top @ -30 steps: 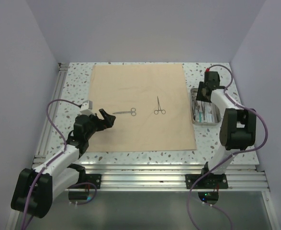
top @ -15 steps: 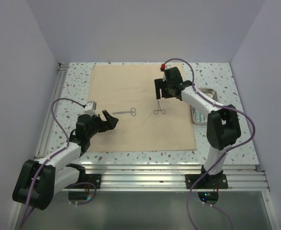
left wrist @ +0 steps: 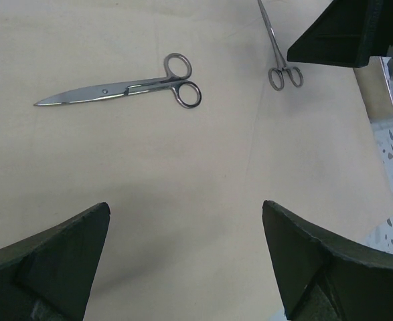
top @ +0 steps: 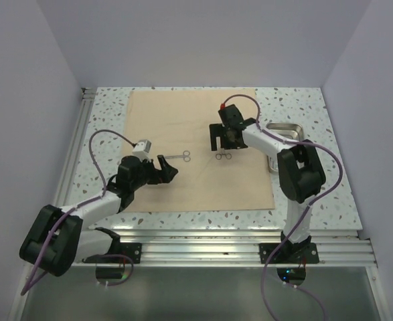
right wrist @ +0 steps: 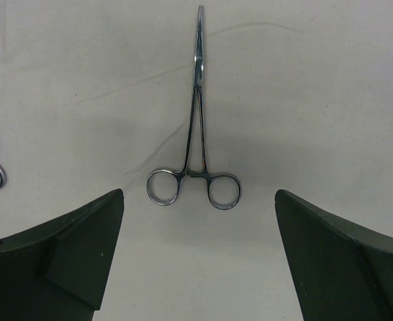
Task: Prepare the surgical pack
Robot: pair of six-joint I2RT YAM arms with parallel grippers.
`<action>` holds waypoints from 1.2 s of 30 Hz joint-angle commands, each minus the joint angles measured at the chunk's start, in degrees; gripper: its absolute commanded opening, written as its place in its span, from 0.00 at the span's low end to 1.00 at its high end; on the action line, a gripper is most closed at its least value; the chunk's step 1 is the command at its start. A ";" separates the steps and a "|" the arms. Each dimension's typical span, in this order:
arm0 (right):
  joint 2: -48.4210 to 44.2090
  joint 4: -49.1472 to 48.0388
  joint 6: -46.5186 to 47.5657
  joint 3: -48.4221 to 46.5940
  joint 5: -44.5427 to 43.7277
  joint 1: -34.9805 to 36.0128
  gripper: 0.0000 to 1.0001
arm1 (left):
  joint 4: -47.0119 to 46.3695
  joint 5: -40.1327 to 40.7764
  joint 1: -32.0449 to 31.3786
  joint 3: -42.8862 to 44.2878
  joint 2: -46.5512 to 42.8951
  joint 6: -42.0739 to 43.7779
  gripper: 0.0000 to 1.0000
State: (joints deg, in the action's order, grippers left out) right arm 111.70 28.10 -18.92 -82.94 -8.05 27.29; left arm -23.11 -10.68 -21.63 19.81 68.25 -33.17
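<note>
On the speckled table (top: 102,120) a tan cloth sheet (top: 183,120) lies spread flat and covers most of the middle. Scissors (left wrist: 126,89) lie flat on the cloth left of centre with blades closed, tip pointing left and rings to the right. Forceps (right wrist: 195,147) lie flat just right of them, apart from the scissors, with rings at the near end and closed tips pointing to the far edge.

Left claw (top: 168,170) hangs over the near-left part of the cloth, wide open and holding nothing. It points toward the scissors, which lie ahead of it and well clear of both fingers.

Right claw (top: 221,140) hangs over the forceps, also wide open and empty. In its wrist view one finger sits on each side of the ring handles and neither touches them. In the top view it hides most of the forceps shaft; only the rings show. Cannot tell its height above the cloth.

Steel tray (top: 286,127) sits on bare table just beside the cloth's right edge, partly hidden by the right arm. Its contents cannot be made out.
</note>
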 commanded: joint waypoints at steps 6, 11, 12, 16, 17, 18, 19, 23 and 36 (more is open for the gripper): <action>-1.57 -0.58 -6.13 4.18 -3.29 0.84 0.99 | 1.57 -1.45 -6.23 14.35 10.32 1.97 1.00; -4.64 -4.71 -7.53 8.14 -0.13 -0.39 0.95 | 4.39 -3.64 -7.90 22.01 18.39 0.30 0.95; -5.00 -6.28 -7.89 9.45 1.97 -0.92 0.94 | 4.65 -4.26 -8.16 24.37 19.80 -0.40 0.95; -6.49 -12.44 -9.91 13.49 12.08 -5.39 0.84 | 4.48 -5.49 -9.04 29.40 27.97 -1.98 0.90; -6.84 -13.67 -10.52 14.46 13.75 -7.23 0.83 | 4.39 -5.84 -9.39 30.19 29.21 -2.42 0.90; -7.46 -15.77 -10.79 15.86 16.46 -8.03 0.81 | 4.31 -6.19 -9.48 31.76 30.44 -2.95 0.89; -7.72 -16.23 -10.88 16.22 17.27 -8.56 0.80 | 4.13 -6.37 -9.66 32.47 31.58 -3.30 0.88; -6.50 -16.32 -10.44 15.70 20.53 -9.53 0.78 | 4.22 -7.34 -10.36 36.69 37.74 -4.01 0.85; -3.15 -18.25 -11.84 16.49 24.93 -10.24 0.66 | 5.54 -9.36 -12.12 46.98 48.11 -4.63 0.63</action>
State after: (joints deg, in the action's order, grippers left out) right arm 107.90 11.11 -30.00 -67.09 15.27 17.34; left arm -17.85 -18.33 -33.36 63.70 114.78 -37.15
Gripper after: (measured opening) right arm 0.668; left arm 0.645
